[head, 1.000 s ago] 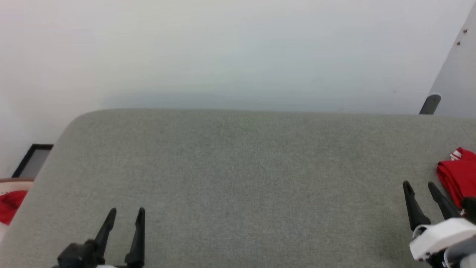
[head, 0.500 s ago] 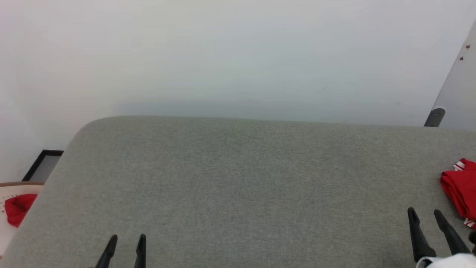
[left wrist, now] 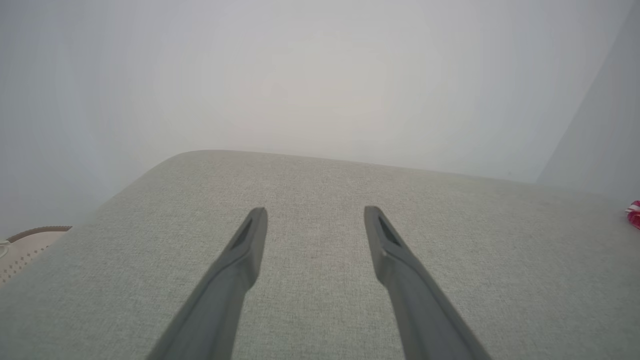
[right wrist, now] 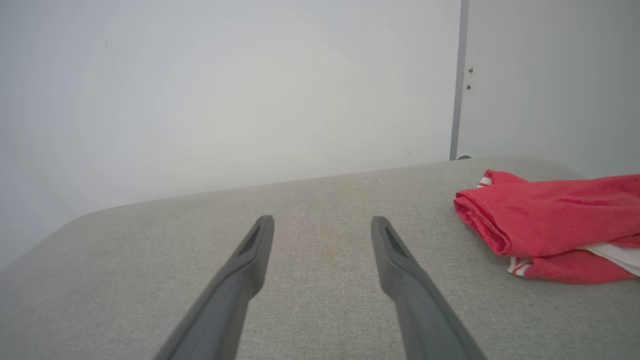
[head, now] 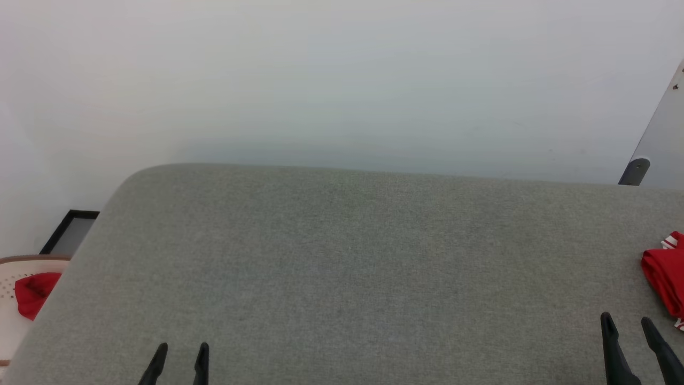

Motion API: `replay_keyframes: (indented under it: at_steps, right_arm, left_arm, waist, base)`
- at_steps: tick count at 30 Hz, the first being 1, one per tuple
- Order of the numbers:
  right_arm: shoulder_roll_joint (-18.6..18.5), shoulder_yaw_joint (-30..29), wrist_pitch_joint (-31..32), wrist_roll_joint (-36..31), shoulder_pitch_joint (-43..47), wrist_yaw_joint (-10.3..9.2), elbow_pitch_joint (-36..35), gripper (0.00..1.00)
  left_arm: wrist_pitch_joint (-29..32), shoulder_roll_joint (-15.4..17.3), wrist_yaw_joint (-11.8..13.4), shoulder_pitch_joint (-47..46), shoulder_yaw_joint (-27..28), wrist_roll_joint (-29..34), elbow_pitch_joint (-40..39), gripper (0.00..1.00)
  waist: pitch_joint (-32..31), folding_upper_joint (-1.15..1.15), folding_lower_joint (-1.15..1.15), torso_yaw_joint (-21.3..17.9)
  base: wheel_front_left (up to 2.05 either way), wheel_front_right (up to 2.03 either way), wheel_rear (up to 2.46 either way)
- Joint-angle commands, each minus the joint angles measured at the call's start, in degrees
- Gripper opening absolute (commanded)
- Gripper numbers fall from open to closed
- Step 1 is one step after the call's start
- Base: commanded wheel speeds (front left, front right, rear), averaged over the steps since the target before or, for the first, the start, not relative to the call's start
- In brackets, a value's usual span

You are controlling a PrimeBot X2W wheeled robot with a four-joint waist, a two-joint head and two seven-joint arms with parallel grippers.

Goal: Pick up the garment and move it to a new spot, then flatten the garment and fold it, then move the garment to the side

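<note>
Surface: broad grey-green woven upholstered top [head: 342,256], flat, far-left corner rounded.
Room: plain white wall [head: 342,80] directly behind the far edge; pale grey door panel [head: 665,133] slanting in at far right, with a short grey cylindrical stop [head: 634,170] at its foot.
Floor, left of surface: black-framed flat panel [head: 69,232] by the wall. Nearer, a beige perforated basket with brown rim [head: 8,275] holding a small plain red cloth [head: 35,291].
Garment: red jersey shirt with white-striped trim [head: 665,275], folded into a compact bundle, lying on the surface at its right side, cut off by the head view's right border.
Left gripper [head: 182,348]: low left in head view; two long dark fingers spread apart, nothing between them; well apart from the garment.
Right gripper [head: 626,320]: low right in head view; fingers spread apart, nothing between them; near the garment's left side, not touching it.
Contact of fingertips with surface: none.
Head view, particular: both grippers together, framed panel, basket contents, door stop.
Left wrist view, particular: weave of the upholstery close up under the open fingers; basket rim at the left border; thin red sliver of the garment at the far right border.
Right wrist view, particular: garment at close range, with a rolled fold along its left side, a white layer and red-and-white striped hem showing under the near edge, and striped trim at the far corner. Also the door's vertical grey edge and two small dark marks beside it.
</note>
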Motion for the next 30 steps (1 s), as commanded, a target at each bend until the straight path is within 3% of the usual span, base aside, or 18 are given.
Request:
replay_keyframes:
  at_steps: [1, 22, 23, 30]
  right_arm:
    - [0.26, -0.28, 0.33, -0.24, 0.98, -0.05, -0.41, 1.00]
    - [1.07, -0.06, 1.46, -0.75, 1.69, -0.04, -2.59, 1.00]
    - [1.00, -0.29, 1.46, -0.46, 1.15, 0.01, -2.12, 0.00]
    - [1.69, -0.41, 2.22, 3.42, 0.62, 0.01, 0.74, 0.00]
  left_arm:
    - [-0.22, 0.05, -0.14, -0.09, -0.06, -0.04, -0.18, 1.00]
    - [-0.22, 0.07, 0.12, -0.54, 0.46, -0.25, -1.02, 1.00]
    - [0.03, -0.10, 0.01, -0.45, 0.26, -0.38, -0.60, 0.00]
    - [1.52, -1.22, 0.00, -0.77, 0.33, -4.48, 1.68, 0.00]
  waist:
    - [0.10, 0.00, 0.00, 0.03]
    - [0.60, 0.00, 0.00, -0.05]
    - [0.60, 0.00, 0.00, -0.05]
    - [0.79, 0.00, 0.00, -0.14]
  base:
    - [0.00, 0.00, 0.00]
    - [0.00, 0.00, 0.00]
    - [0.00, 0.00, 0.00]
    - [0.00, 0.00, 0.00]
